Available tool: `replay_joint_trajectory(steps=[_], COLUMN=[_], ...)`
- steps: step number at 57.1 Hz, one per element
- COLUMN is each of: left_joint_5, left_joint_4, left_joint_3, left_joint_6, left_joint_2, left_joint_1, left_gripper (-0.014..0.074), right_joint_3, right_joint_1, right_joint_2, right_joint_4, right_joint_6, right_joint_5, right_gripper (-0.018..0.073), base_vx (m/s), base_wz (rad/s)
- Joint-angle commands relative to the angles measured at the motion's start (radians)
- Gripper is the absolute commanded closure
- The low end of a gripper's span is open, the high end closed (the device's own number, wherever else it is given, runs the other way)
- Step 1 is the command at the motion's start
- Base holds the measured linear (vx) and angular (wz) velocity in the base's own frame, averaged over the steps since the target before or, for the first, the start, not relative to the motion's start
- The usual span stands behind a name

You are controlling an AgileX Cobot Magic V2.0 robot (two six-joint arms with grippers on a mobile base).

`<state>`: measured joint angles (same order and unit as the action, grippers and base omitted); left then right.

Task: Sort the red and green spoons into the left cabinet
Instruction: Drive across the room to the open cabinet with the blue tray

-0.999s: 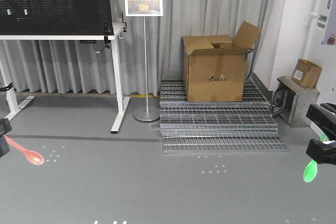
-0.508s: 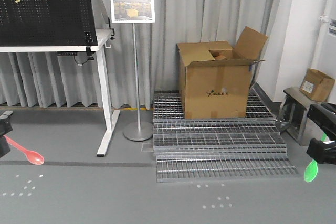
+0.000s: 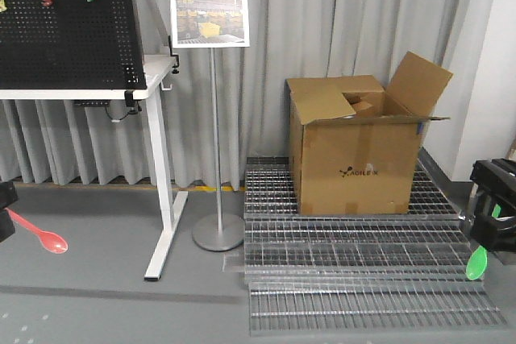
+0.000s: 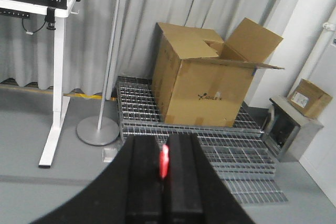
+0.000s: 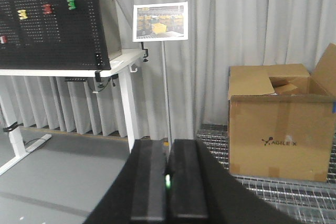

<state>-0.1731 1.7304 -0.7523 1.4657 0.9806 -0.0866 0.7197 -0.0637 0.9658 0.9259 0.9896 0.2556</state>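
My left gripper (image 3: 3,213) at the left edge of the front view is shut on the red spoon (image 3: 40,234), whose bowl points right and down. In the left wrist view the red spoon (image 4: 164,161) shows as a sliver between the shut black fingers (image 4: 143,177). My right gripper (image 3: 493,227) at the right edge is shut on the green spoon (image 3: 476,263), bowl hanging down. In the right wrist view the green spoon (image 5: 167,181) is a speck between shut fingers (image 5: 148,182). The left cabinet is out of view.
A white-legged table (image 3: 157,199) with a black pegboard (image 3: 64,22) stands at left. A sign stand (image 3: 216,159) is beside it. An open cardboard box (image 3: 359,151) sits on metal grating steps (image 3: 355,271). Grey curtains hang behind.
The scene has shifted in the front view: the box and grating have grown larger and moved right, and the table and sign stand sit nearer. Both grippers still hold their spoons.
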Motion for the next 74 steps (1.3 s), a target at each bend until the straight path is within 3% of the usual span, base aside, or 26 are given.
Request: replay_joint_trajectory(steps=[1,47,74], left_joint_5=[-0.022,-0.022,-0.022], left_joint_4=[0.07,0.07,0.07], left_joint_3=[-0.028,-0.028,-0.028], left_joint_6=[0.0,0.0,0.0], left_joint_2=[-0.013,-0.013,-0.013], left_joint_1=[-0.004,-0.004,-0.004], left_gripper=[0.0596,0.0596,0.0596], right_joint_3=[0.03,0.03,0.03], right_joint_1=[0.002,0.002,0.002], right_joint_2=[-0.013,-0.013,-0.013], right_joint_4=[-0.009,-0.009,-0.009], right_joint_6=[0.002,0.002,0.002], right_joint_5=[0.045,0.045,0.045], right_gripper=[0.0568,0.0568,0.0568], base_vx=[0.5,0.43,0.27], base_wz=[0.01,-0.12,-0.48])
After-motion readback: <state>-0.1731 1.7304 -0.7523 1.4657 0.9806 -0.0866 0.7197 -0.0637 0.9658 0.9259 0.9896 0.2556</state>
